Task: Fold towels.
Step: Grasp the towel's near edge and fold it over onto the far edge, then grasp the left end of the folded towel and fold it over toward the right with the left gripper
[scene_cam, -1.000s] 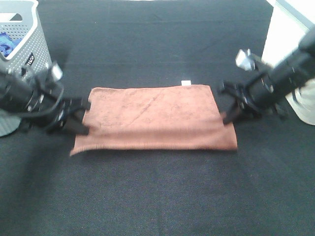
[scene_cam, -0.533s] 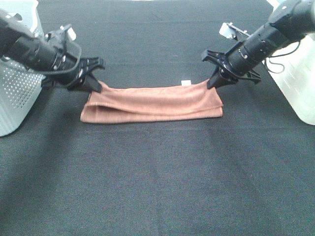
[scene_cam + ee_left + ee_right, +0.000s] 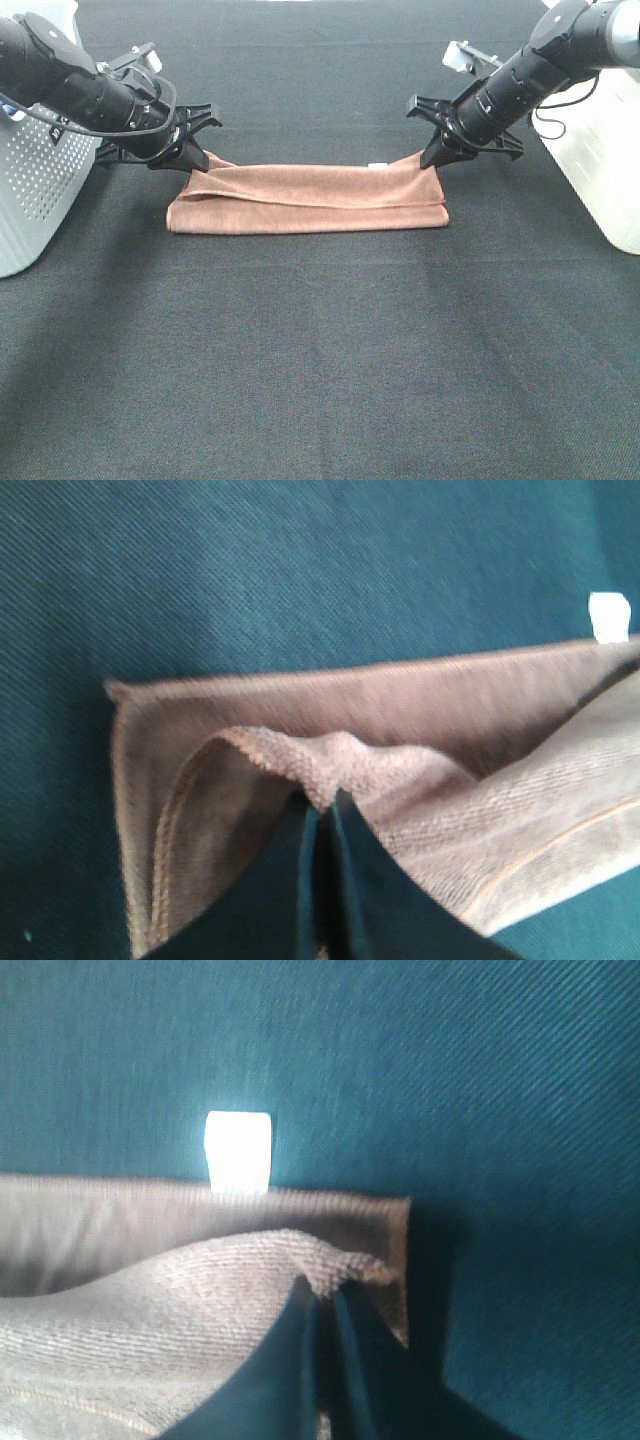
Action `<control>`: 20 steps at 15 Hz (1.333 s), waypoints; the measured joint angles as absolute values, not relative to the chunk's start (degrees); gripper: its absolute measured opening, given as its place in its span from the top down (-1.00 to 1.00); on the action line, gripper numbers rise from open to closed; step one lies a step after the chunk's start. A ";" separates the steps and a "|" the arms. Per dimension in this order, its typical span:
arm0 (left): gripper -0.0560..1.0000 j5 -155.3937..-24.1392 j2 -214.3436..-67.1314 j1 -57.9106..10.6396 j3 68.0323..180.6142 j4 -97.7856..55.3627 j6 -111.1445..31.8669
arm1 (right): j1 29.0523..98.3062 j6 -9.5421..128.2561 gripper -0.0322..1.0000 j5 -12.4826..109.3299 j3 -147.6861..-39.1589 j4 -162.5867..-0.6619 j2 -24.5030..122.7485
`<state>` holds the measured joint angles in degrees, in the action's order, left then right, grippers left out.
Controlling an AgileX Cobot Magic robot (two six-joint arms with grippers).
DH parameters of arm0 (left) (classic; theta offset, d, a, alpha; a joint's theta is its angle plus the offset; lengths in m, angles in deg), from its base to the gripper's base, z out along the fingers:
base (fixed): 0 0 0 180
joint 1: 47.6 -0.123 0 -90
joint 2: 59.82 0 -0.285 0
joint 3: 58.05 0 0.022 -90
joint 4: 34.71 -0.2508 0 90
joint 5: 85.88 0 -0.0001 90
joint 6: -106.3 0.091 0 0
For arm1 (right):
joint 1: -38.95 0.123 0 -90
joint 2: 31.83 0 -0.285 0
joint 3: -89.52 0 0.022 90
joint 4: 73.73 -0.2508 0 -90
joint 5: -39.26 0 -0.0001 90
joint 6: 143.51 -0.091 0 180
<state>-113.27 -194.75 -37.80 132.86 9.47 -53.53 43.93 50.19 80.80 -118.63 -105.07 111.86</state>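
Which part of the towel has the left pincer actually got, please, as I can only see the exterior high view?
Observer: In the left wrist view the left pincer is shut on a bunched bit of the upper layer's edge of the towel, while the lower layer lies flat beneath it.
Operator: Thank you. Does the right one have the same layer?
Observer: Yes, the right pincer is shut on the upper layer's edge, just inside the lower layer's corner.
Operator: And is the white tag caught in that grasp?
Observer: No, the white tag sticks out from the lower layer's edge onto the table, clear of the pinch.
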 joint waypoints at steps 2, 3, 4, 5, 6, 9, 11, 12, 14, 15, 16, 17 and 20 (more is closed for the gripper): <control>0.44 -113.44 -194.98 -37.80 132.97 9.35 -53.59 | 43.93 50.02 0.41 81.08 -118.63 -104.96 111.86; 0.08 -113.44 -194.92 -37.80 132.97 9.35 -53.59 | 43.93 49.96 0.01 81.94 -118.69 -104.96 111.86; -0.32 -113.67 -194.58 -37.80 132.97 8.20 -53.59 | 43.93 50.02 -0.36 84.23 -118.69 -104.78 111.86; -0.46 -113.79 -194.12 -37.80 132.97 6.37 -53.76 | 43.93 50.02 -0.71 85.90 -118.69 -103.87 111.69; -0.52 -113.84 -193.60 -37.80 132.97 3.91 -54.45 | 43.93 50.02 -0.78 87.16 -118.69 -102.43 111.06; -0.55 -115.28 -193.43 -37.80 132.97 -6.18 -63.84 | 43.93 49.62 -0.83 91.00 -118.69 -99.51 108.71; -0.55 -116.65 -195.21 -37.80 132.97 -8.30 -67.91 | 43.93 48.93 -0.84 91.91 -118.69 -98.88 108.54; -0.55 -116.65 -195.21 -37.80 132.97 -8.30 -67.91 | 43.93 48.93 -0.84 91.91 -118.69 -98.88 108.54; -0.55 -116.65 -196.41 -37.80 132.97 -8.30 -68.37 | 43.93 48.87 -0.84 91.91 -118.69 -97.91 108.54; -0.55 -116.08 -197.15 -37.80 132.97 -7.78 -68.37 | 43.93 48.81 -0.84 91.97 -118.69 -96.93 108.54; -0.55 -115.79 -197.67 -37.80 132.97 -6.92 -68.37 | 43.93 48.81 -0.84 91.97 -118.69 -96.71 108.54; -0.51 -114.99 -198.07 -37.80 132.97 -5.72 -68.37 | 43.93 48.76 -0.84 91.97 -118.69 -96.48 108.54; -0.02 -113.10 -199.33 -37.92 133.26 -1.08 -68.37 | 43.93 48.76 -0.84 91.91 -118.69 -96.36 108.54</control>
<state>-113.10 -199.33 -37.92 133.26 -1.08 -68.37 43.93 48.76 91.91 -118.69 -96.36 108.54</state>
